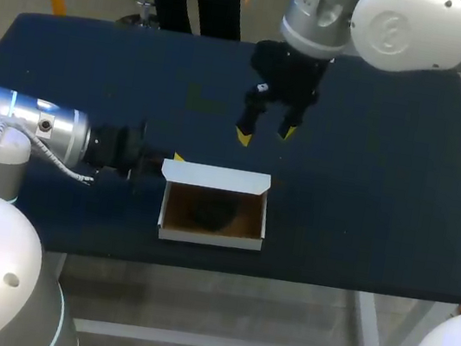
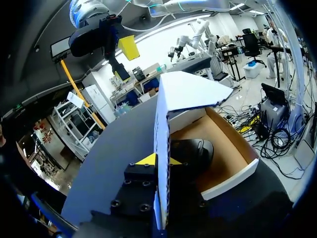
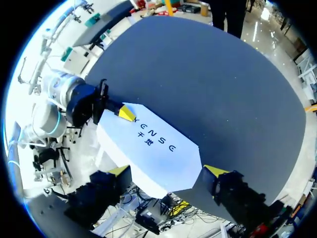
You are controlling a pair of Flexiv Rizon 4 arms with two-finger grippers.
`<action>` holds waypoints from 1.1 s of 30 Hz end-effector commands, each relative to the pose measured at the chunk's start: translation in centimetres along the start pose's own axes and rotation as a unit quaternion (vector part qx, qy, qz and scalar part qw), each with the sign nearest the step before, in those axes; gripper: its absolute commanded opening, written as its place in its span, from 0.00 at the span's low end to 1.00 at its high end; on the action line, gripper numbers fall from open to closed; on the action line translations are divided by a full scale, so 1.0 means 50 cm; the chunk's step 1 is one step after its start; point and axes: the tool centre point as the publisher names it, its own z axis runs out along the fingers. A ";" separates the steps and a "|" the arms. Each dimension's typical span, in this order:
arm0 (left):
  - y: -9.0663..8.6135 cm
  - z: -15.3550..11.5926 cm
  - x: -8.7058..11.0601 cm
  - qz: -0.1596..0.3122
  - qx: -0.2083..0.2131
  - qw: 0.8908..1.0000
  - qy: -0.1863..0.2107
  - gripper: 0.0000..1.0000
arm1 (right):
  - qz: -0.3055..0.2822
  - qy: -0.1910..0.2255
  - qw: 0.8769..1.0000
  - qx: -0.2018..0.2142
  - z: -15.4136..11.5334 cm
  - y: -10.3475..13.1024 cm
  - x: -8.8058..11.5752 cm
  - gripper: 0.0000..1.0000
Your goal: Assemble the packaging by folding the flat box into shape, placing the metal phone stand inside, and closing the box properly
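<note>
Box (image 1: pixel 210 238) sitting open by the near edge of the table (image 1: pixel 369 186), phone stand (image 1: pixel 211 211) lying inside, my left gripper (image 2: pixel 158 161) clamping its raised lid, my right gripper (image 1: pixel 265 134) hovering beyond it, fingers apart.

The table (image 1: pixel 382 215) is the nearest piece of furniture here. Its top is a dark navy, matte sheet that runs flat from the near edge to the far edge and out to both side edges. Light falls evenly across it from above, and the surface looks greyer blue in the right wrist view. Below the near edge, a white metal leg (image 1: pixel 366 344) stands under the right corner. A white crossbar (image 1: pixel 221 344) runs low along the front.
</note>
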 end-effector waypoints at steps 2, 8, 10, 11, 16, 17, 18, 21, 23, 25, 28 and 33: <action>-0.004 0.001 0.029 0.016 -0.012 1.000 -0.018 0.00 | 0.021 0.009 0.999 0.023 -0.007 -0.001 0.001 1.00; -0.009 0.001 0.043 0.038 -0.008 0.999 -0.032 0.00 | 0.059 0.033 0.997 0.046 -0.002 -0.024 0.008 1.00; -0.009 0.000 0.048 0.045 -0.010 0.998 -0.038 0.00 | 0.067 0.050 0.994 0.068 0.002 -0.032 0.010 1.00; -0.009 0.000 0.050 0.047 -0.010 0.998 -0.038 0.00 | 0.067 0.054 0.994 0.075 0.002 -0.037 0.013 1.00; -0.009 0.001 0.057 0.054 -0.016 0.998 -0.042 0.00 | 0.067 0.054 0.994 0.075 0.002 -0.037 0.013 1.00; -0.009 0.000 0.058 0.055 -0.016 0.997 -0.043 0.00 | 0.067 0.054 0.994 0.075 0.002 -0.037 0.013 1.00; -0.009 0.000 0.060 0.058 -0.017 0.997 -0.044 0.00 | 0.067 0.054 0.994 0.075 0.002 -0.037 0.013 1.00; -0.009 0.000 0.065 0.067 -0.015 0.996 -0.048 0.00 | 0.067 0.054 0.994 0.075 0.002 -0.037 0.013 1.00; -0.009 0.000 0.069 0.075 -0.016 0.996 -0.053 0.00 | 0.067 0.054 0.994 0.075 0.002 -0.037 0.013 1.00; -0.010 0.001 0.072 0.083 -0.018 0.995 -0.057 0.00 | 0.067 0.054 0.994 0.075 0.002 -0.037 0.013 1.00; -0.013 0.003 0.074 0.090 -0.017 0.994 -0.059 0.00 | 0.067 0.054 0.994 0.075 0.002 -0.037 0.013 1.00; -0.018 0.004 0.080 0.104 -0.019 0.992 -0.062 0.00 | 0.149 0.040 0.986 0.065 0.008 -0.048 0.004 1.00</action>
